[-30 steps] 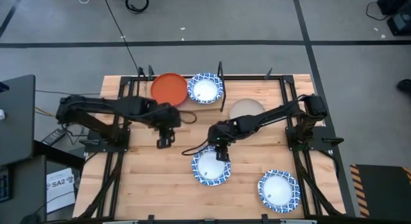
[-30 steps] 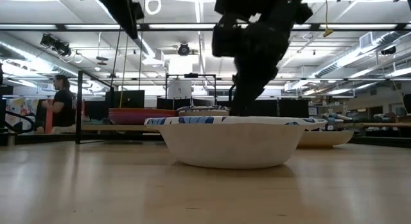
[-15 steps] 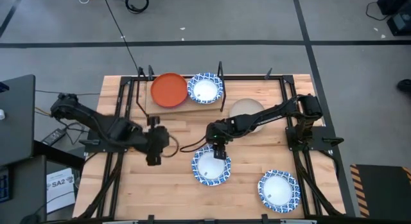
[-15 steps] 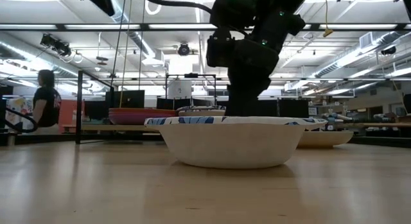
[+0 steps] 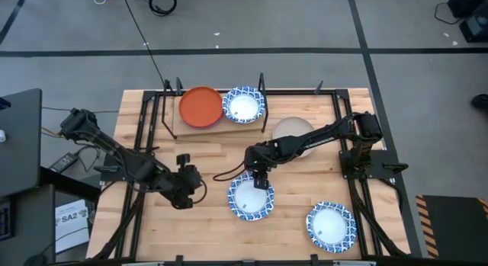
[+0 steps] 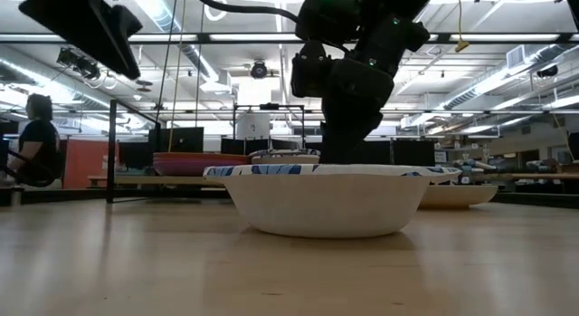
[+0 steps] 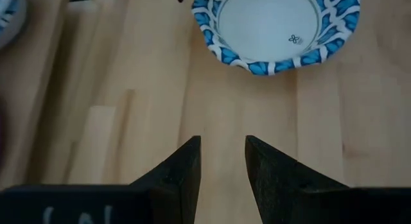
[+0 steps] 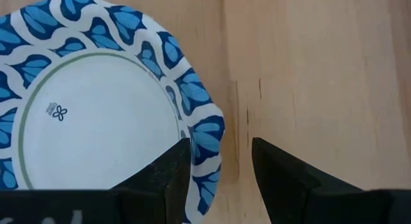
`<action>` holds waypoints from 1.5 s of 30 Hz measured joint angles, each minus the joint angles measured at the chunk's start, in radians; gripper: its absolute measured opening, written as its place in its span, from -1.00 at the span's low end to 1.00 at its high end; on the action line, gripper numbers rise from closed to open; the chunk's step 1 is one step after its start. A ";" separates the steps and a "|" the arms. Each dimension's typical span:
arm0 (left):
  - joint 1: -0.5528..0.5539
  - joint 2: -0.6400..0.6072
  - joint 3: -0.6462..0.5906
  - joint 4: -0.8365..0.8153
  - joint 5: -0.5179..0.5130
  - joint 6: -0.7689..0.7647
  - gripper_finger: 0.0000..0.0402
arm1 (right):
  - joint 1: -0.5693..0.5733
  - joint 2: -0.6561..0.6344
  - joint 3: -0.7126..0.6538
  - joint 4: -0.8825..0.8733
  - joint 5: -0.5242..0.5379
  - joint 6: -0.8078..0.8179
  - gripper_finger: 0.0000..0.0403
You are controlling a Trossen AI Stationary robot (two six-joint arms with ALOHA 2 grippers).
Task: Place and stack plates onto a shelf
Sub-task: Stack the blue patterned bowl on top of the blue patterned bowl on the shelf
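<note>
1. Near the middle of the worktop's (image 5: 191, 228) front half lies a blue-rimmed plate (image 5: 249, 197), flat on the wood, its white centre up.
2. Right claw (image 5: 261, 180) hangs at that plate's rear rim, fingers spread; in its wrist view one finger is over the rim and the other over bare wood just beside it, nothing pinched.
3. To do this well, I judge it should drop until the rim sits between the fingers, then close gently, since the thin scalloped edge may buckle.
4. Shelf (image 5: 217, 123) at the rear edge already holds an orange plate (image 5: 200, 106) and another blue-rimmed one (image 5: 243, 104); lift level over its posts.
5. Left claw (image 5: 186, 194) waits spread, empty, left of the plate.
</note>
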 joint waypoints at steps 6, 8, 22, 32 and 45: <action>0.006 0.000 -0.087 0.150 0.001 -0.003 -0.36 | 0.000 0.000 0.000 -0.001 0.000 0.000 -0.18; 0.006 0.000 -0.101 0.183 0.001 -0.003 -0.36 | 0.000 0.000 0.000 -0.002 0.000 0.000 -0.21; 0.006 0.000 -0.116 0.233 0.001 -0.002 -0.36 | 0.000 0.000 -0.026 -0.002 -0.034 0.008 -0.38; 0.006 0.000 -0.116 0.232 0.001 -0.002 -0.36 | 0.000 0.000 -0.026 0.006 -0.038 0.005 -0.67; 0.006 0.000 -0.116 0.232 0.001 -0.002 -0.36 | 0.000 0.000 -0.025 0.027 -0.038 0.004 -0.87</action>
